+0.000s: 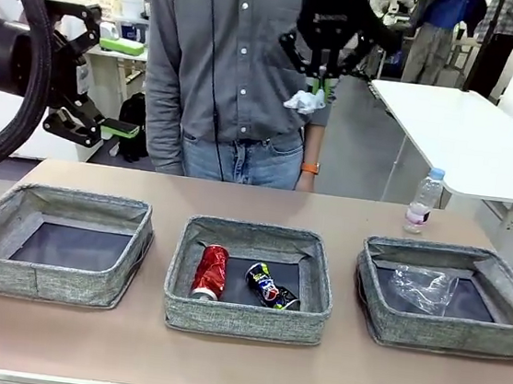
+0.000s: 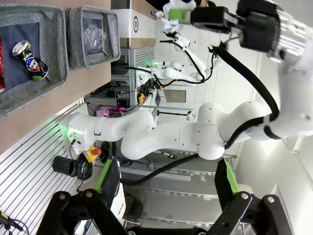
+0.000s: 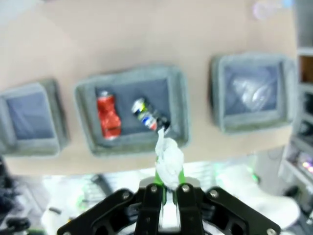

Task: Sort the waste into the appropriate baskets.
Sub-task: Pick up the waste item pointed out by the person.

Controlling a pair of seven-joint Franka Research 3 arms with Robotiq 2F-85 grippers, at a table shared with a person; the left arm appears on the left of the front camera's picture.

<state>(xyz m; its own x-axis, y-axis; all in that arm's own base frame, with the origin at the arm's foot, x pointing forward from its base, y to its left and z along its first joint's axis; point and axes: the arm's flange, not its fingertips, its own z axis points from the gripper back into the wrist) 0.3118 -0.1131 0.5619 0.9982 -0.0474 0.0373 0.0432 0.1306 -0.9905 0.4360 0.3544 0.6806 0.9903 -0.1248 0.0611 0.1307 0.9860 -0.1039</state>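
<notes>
My right claw (image 1: 317,88) hangs high above the table (image 1: 237,366), pressed together on the white paper wad (image 3: 168,157), which bulges out past my fingertips, so the pinch looks shallow. Straight below me lies the middle basket (image 1: 244,318) with the red can (image 1: 210,272) and the blue-and-yellow can (image 1: 271,286). Below and off to my right arm's side, the right basket (image 1: 444,336) holds the clear plastic wrap (image 1: 422,287). Paper belongs with neither, I judge, so my target is the bare left basket (image 1: 43,279), below and well across toward my left claw (image 1: 122,87) (spread wide, holding nothing, raised off to that side). To do this well I would travel across at height, keep the pinch firm, then come down over the dark base of that basket before parting my fingers: a light wad dropped from high may drift or bounce over the low wall. The water bottle (image 1: 424,200) stands on the table beyond the right basket, well away from my path.
</notes>
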